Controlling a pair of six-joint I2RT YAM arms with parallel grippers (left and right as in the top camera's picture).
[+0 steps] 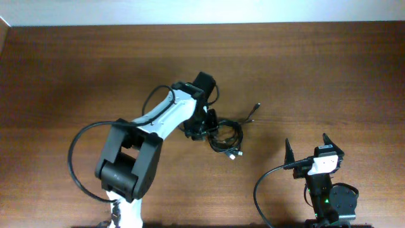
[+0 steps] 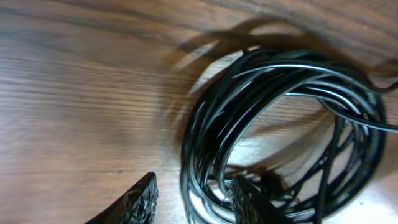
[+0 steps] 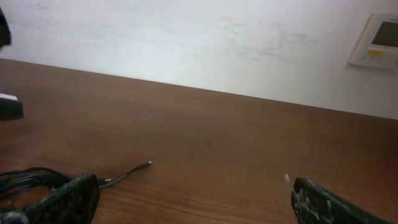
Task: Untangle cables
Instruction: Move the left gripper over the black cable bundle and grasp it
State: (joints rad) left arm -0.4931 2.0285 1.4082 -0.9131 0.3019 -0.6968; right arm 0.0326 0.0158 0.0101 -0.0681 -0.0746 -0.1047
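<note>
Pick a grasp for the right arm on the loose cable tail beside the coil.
Probably grip the tail just behind its plug, from above, jaws across the cord: it lies flat and straight, its end clear of the coil, toward the right gripper.

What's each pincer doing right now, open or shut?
Left pincer: partly open, still closing around strands of the coiled cables.
Right pincer: open, holding nothing.

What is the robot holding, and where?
The left claw holds nothing yet, still closing on the coil of thin black cables at its rim; the right claw holds nothing.
</note>
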